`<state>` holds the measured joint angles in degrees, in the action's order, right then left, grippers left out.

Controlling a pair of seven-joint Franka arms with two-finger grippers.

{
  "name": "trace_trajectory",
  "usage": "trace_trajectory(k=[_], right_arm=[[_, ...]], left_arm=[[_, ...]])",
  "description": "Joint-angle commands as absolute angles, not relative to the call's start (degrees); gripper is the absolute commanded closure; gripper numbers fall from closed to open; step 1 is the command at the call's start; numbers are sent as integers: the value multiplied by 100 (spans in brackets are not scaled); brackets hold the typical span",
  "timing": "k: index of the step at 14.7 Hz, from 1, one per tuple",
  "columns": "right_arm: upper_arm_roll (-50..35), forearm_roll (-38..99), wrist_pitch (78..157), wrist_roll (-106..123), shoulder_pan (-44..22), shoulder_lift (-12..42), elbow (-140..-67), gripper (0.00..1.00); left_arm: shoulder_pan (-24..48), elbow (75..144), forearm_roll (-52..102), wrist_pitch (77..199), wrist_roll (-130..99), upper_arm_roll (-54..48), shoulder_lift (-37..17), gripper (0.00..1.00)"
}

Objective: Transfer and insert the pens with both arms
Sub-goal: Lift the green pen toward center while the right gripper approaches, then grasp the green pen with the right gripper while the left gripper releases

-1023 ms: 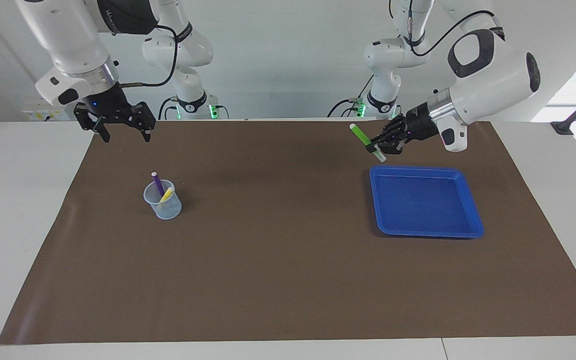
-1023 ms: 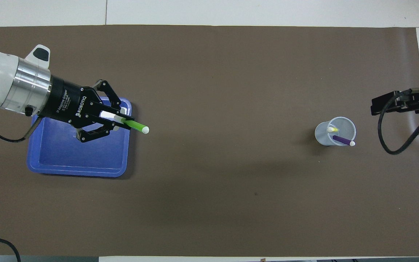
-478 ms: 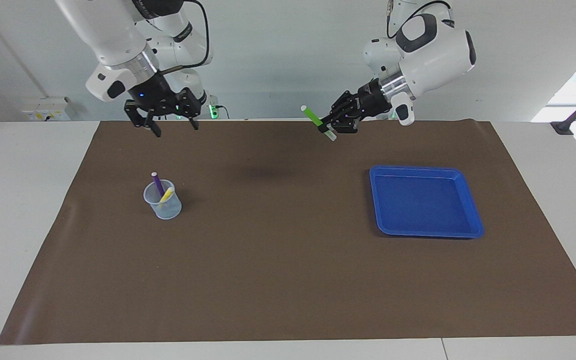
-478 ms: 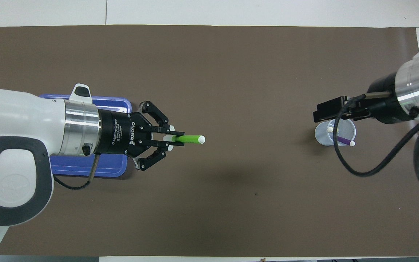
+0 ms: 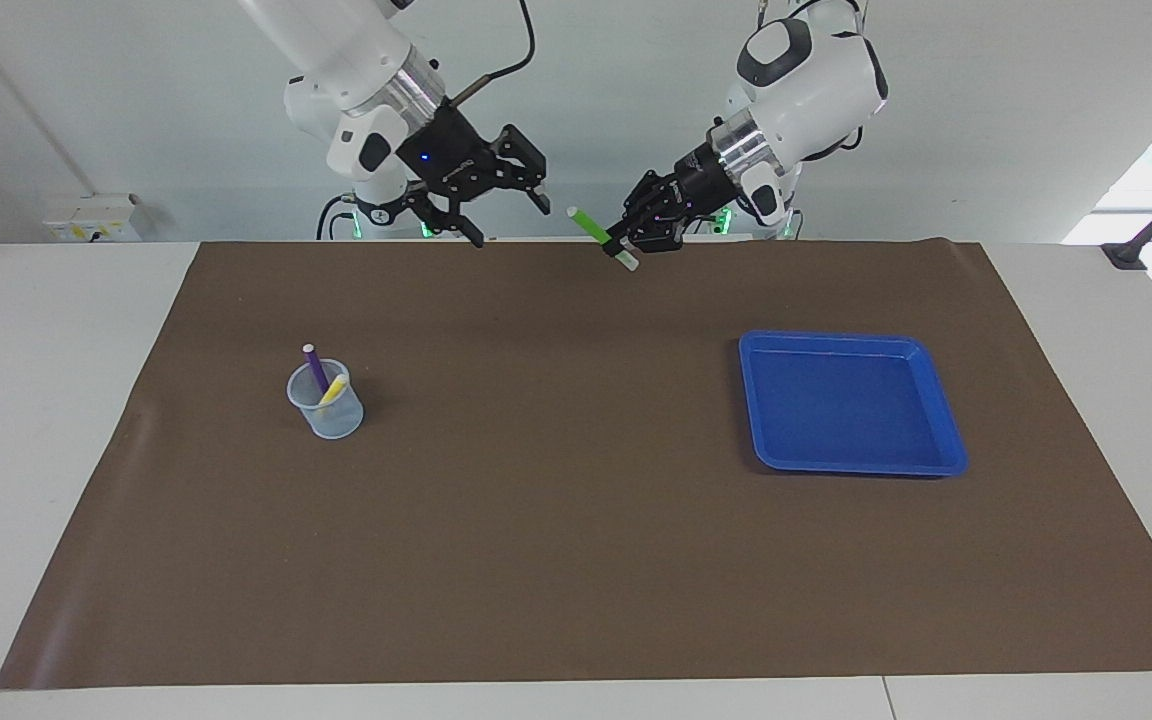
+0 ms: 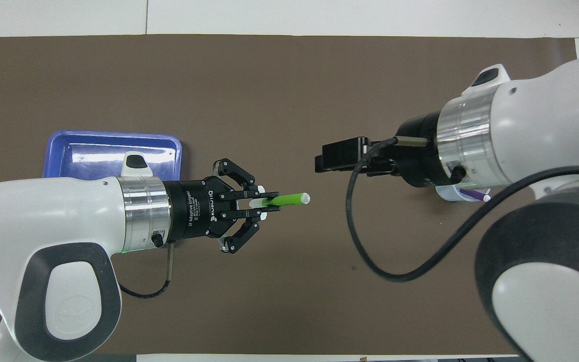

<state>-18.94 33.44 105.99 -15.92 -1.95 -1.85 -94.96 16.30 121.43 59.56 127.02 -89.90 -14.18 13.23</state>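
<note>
Brown mat (image 5: 576, 560): green pen (image 5: 591, 226) clamped btwn left fingers (image 5: 626, 243), raised.

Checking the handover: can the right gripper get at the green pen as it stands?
Probably yes. The left gripper holds the green pen aloft by its pale end, green end toward the open right gripper; nothing sits between them.

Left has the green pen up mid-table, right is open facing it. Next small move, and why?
Probably ease the right gripper in until its open fingers straddle the free end of the green pen, then close. The left gripper is shut on the pen's pale end, a gap separates the two, and the cup stands at the right arm's end.
</note>
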Motion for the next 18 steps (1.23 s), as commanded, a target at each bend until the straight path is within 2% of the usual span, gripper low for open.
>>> trace_trajectory(k=[1,7,9,10,12,13,14,15,16,18], right_arm=[[-2118,3718,11118,-1608,-105,-580,-10186,0],[-2258,3920,11136,-1635,-114,-580,-10257,2],[-2364,3920,11136,-1626,-114,-606,-10301,10],[-2373,3920,11153,-1635,-106,-624,-10318,20],[-2373,3920,11162,-1635,-114,-624,-10310,31],[-2373,3920,11171,-1635,-114,-624,-10310,48],[-2373,3920,11171,-1626,-114,-615,-10310,73],[-2373,3911,11214,-1635,-106,-615,-10301,93],[-2373,3911,11380,-1635,-105,-607,-10309,100],[-2373,3911,11557,-1643,-114,-598,-10310,100]], left_arm=[[1705,12427,6170,12885,-9097,-1345,1564,100],[1705,12507,6223,13008,-9132,-1345,1608,100],[1705,12524,6223,13025,-9149,-1345,1617,100],[1705,12533,6223,13034,-9158,-1345,1626,100],[1705,12533,6223,13052,-9184,-1345,1626,100],[1705,12542,6223,13052,-9202,-1345,1643,100],[1705,12551,6223,13052,-9211,-1336,1644,100],[1705,12559,6223,13052,-9211,-1345,1644,100],[1696,12560,6223,13052,-9211,-1345,1644,100],[1688,12560,6231,13052,-9220,-1345,1652,100]])
